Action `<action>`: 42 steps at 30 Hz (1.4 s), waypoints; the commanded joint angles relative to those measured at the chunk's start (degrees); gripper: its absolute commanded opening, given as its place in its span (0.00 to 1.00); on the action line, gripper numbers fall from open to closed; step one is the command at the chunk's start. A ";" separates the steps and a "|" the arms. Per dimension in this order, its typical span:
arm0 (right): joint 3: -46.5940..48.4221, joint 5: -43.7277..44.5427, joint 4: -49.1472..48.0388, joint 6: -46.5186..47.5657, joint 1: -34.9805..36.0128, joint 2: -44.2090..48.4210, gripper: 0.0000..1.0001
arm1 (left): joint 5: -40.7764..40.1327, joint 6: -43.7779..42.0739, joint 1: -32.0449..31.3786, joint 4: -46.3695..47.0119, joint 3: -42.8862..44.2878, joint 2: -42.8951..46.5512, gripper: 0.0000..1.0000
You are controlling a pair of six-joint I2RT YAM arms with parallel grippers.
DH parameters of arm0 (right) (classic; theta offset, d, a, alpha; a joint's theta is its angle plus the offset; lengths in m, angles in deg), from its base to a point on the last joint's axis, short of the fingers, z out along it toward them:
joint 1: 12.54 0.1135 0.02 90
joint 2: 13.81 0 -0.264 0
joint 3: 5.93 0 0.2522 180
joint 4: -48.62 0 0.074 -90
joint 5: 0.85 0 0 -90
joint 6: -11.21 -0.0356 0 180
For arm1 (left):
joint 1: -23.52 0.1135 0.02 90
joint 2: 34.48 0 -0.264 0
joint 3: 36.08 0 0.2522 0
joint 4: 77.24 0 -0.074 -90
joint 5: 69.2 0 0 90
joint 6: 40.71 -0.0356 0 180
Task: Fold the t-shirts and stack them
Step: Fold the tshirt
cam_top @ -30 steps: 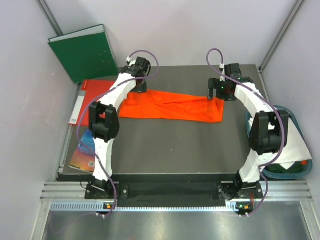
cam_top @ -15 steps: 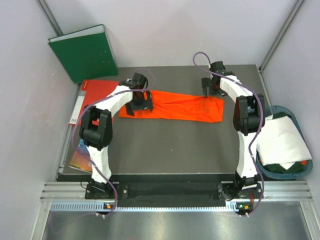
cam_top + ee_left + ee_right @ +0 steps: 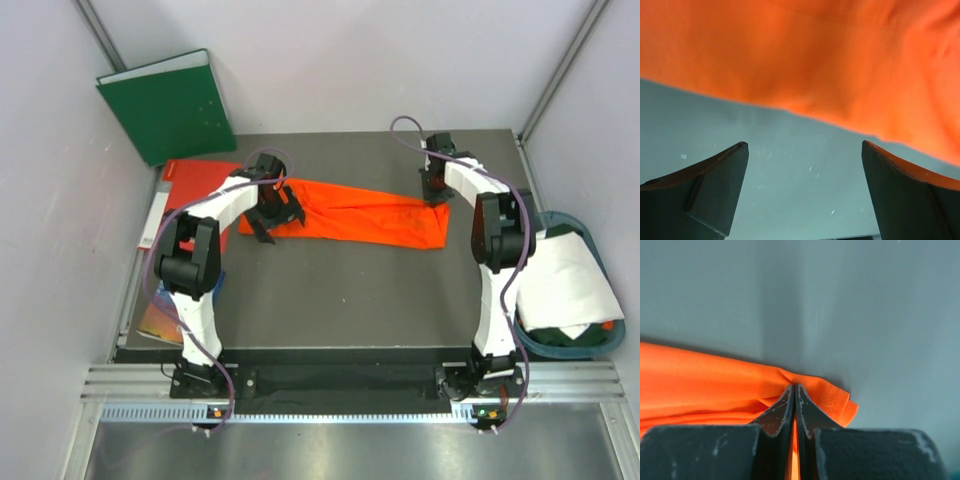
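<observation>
The orange t-shirt (image 3: 365, 216) lies folded into a long band across the far half of the dark table (image 3: 330, 300). My right gripper (image 3: 436, 192) is shut on its far right corner, with the orange t-shirt (image 3: 715, 385) pinched between the fingertips (image 3: 782, 407). My left gripper (image 3: 272, 222) hangs open over the band's left end. In the left wrist view the orange t-shirt (image 3: 805, 55) fills the top, and bare table shows between the fingers (image 3: 720, 185). The white t-shirt (image 3: 566, 280) lies in a teal basket (image 3: 600, 340) at the right.
A green binder (image 3: 170, 103) leans against the back left wall. A red folder (image 3: 190, 190) and a colourful booklet (image 3: 165, 305) lie along the table's left edge. Walls close in on both sides.
The right gripper has dropped onto the shirt's far right corner and shut on it. The left gripper has moved nearer, down over the shirt's left end, staying open.
</observation>
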 commanded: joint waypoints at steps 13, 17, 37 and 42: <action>-14.80 -5.44 11.01 -1.69 0.40 12.32 0.00 | -9.08 -1.73 1.19 -7.20 26.79 -20.78 0.99; -18.93 -8.85 13.91 -2.40 2.42 16.97 0.00 | -6.29 -3.04 1.20 -6.95 35.05 -28.07 0.99; -24.66 -5.81 21.75 -6.80 17.46 31.92 0.61 | 16.40 -4.19 1.28 15.11 20.07 -13.30 0.99; -23.42 -3.60 18.32 -6.09 15.70 31.92 0.76 | 19.47 -0.77 -0.21 15.99 -0.24 0.10 0.99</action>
